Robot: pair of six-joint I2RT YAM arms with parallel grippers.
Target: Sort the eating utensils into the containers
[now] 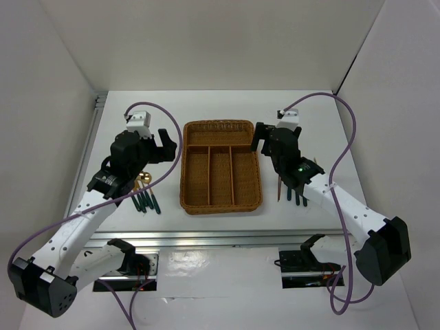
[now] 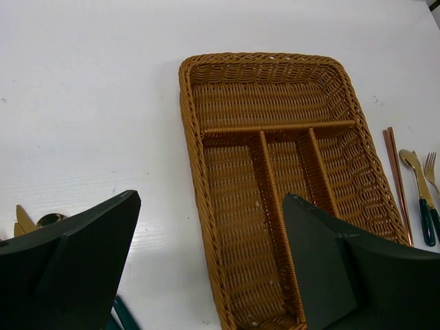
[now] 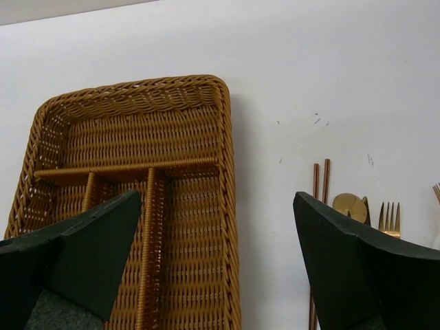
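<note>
The brown wicker tray (image 1: 186,172) lies mid-table with all its slots empty. It also shows in the left wrist view (image 2: 188,130) and the right wrist view (image 3: 227,144). My left gripper (image 1: 167,146) is open and empty above the table just left of the tray. My right gripper (image 1: 264,143) is open and empty above the tray's right rim (image 3: 216,197). Gold utensils with dark green handles (image 1: 146,197) lie left of the tray, mostly under the left arm. Right of the tray lie chopsticks (image 3: 320,180), a spoon (image 3: 348,204) and a fork (image 3: 389,218).
Purple cables (image 1: 347,137) loop over both arms. A metal rail (image 1: 227,237) runs along the table's near edge. White walls close the left, back and right sides. Bare table (image 1: 227,106) lies behind the tray.
</note>
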